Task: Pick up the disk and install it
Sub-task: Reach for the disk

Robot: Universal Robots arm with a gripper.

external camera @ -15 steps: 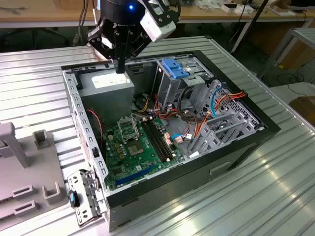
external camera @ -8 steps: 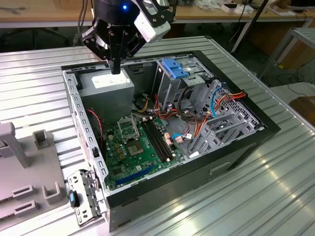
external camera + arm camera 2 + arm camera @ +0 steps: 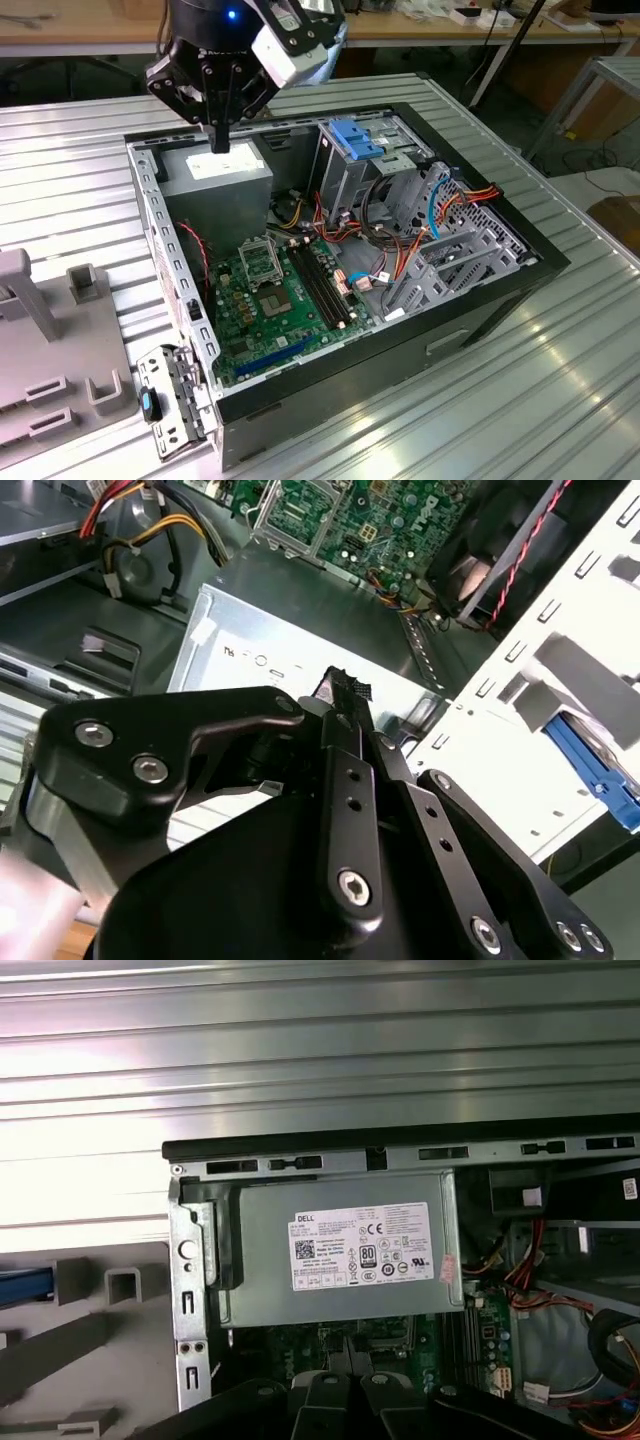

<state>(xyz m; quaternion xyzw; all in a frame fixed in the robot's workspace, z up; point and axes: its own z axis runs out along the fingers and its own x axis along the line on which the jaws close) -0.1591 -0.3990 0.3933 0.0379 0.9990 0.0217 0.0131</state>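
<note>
The disk point(image 3: 24, 1286), seen as a bright blue rail, sits by grey holder blocks outside the computer case, well apart from the jaws.

gripper point(image 3: 221, 143) hanging right over the grey power supply point(image 3: 225, 182) | fingers pinched together | open PC case point(image 3: 545, 262) on ribbed metal table point(image 3: 500, 400) | grey fixture point(image 3: 50, 350) at the exterior view's left

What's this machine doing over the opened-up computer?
A robot arm's gripper hangs over an open computer case that sits on a ribbed metal table. It is just above the grey power supply box in one corner. Its fingers are shut and hold nothing. The job is to fit a disk, but no disk is in its grasp yet.
</note>
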